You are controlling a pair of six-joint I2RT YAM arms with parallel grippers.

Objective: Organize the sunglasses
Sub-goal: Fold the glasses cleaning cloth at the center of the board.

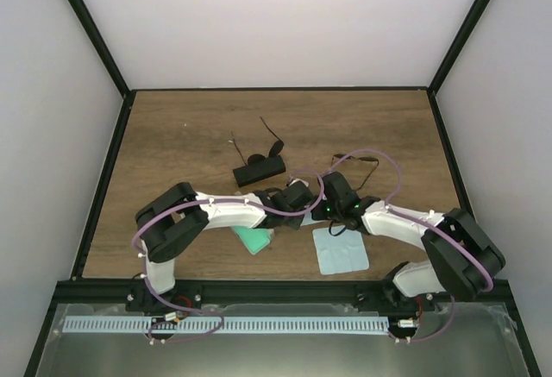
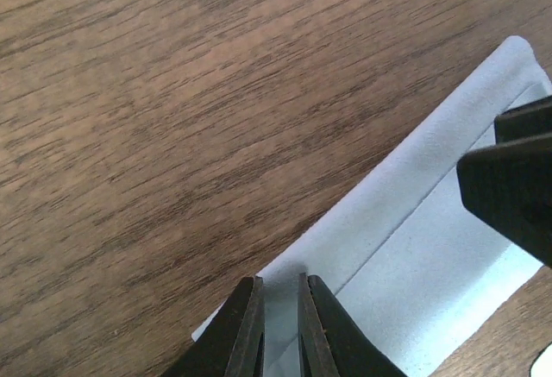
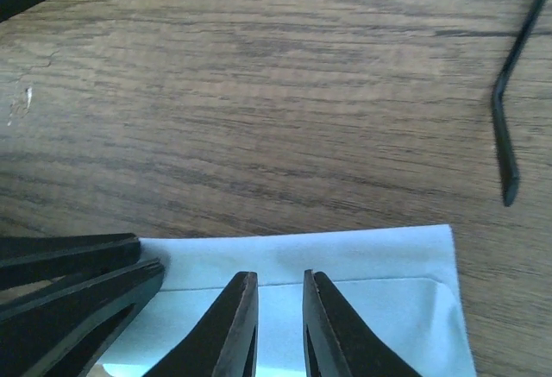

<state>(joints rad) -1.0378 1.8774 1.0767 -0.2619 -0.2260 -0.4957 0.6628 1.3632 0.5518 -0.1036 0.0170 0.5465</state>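
Note:
One pair of sunglasses (image 1: pixel 274 147) lies just behind a black case (image 1: pixel 259 171), its thin arms pointing to the back of the table. A second pair of sunglasses (image 1: pixel 354 162) lies right of the middle, and one of its arm tips (image 3: pixel 503 135) shows in the right wrist view. Both grippers meet at the table's middle over a folded light blue cloth (image 2: pixel 431 248). My left gripper (image 2: pixel 280 280) is slightly open over the cloth's edge near a corner. Beside it, my right gripper (image 3: pixel 280 275) is pinched narrowly on the cloth's fold (image 3: pixel 362 260). From above, this cloth is hidden under the arms.
Another light blue cloth (image 1: pixel 340 251) lies flat near the front edge, right of centre. A teal cloth (image 1: pixel 253 239) sits under the left forearm. Dark rails run along the wooden table's sides (image 1: pixel 103 179), with white walls beyond.

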